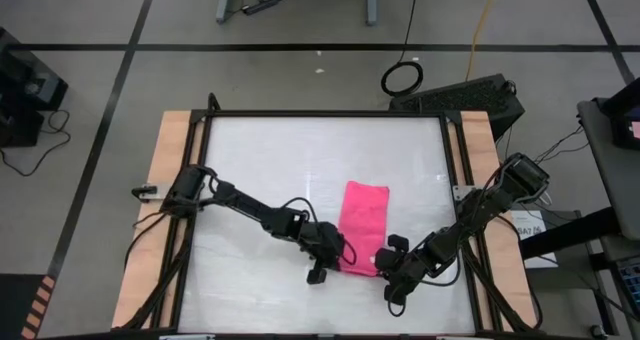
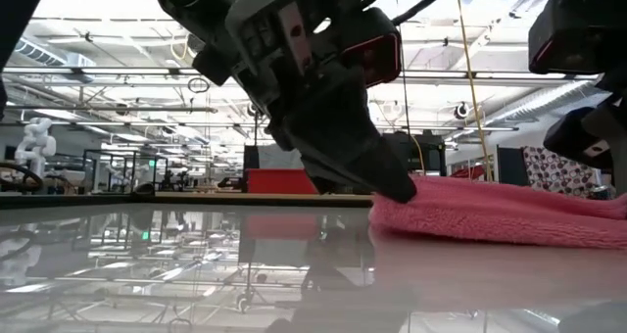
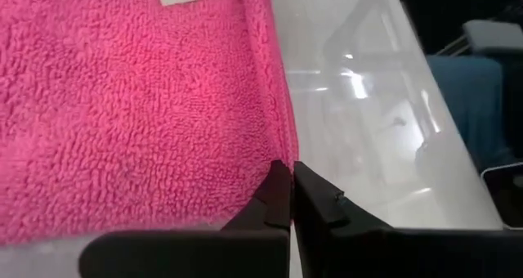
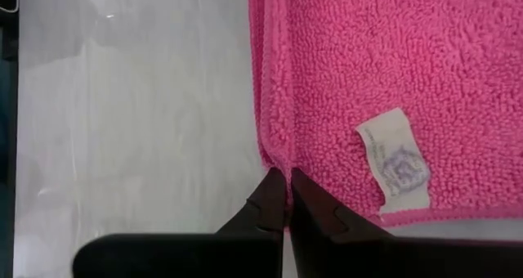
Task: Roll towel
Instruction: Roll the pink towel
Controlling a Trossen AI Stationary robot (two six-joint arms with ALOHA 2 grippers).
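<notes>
The pink towel lies flat on the white table, a long folded strip running from far to near, with a white label by its near right corner. My left gripper is shut at the towel's near left corner. My right gripper is shut at its near right corner. In the low view my left gripper meets the towel's left end, and the right arm shows at the right edge. My left gripper pinches the towel's near left corner between its two fingertips, at the hem. It comes in low, slanting down from the table's left. The towel lies flat on the table. My right gripper pinches the towel's near right corner between its two fingertips, at the hem beside the label. It comes in low from the table's right. The towel stays flat on the table.
The white table is bounded by a dark frame with wooden side strips. Bare table surface shows to the left of and beyond the towel. The table's near edge lies just behind both grippers.
</notes>
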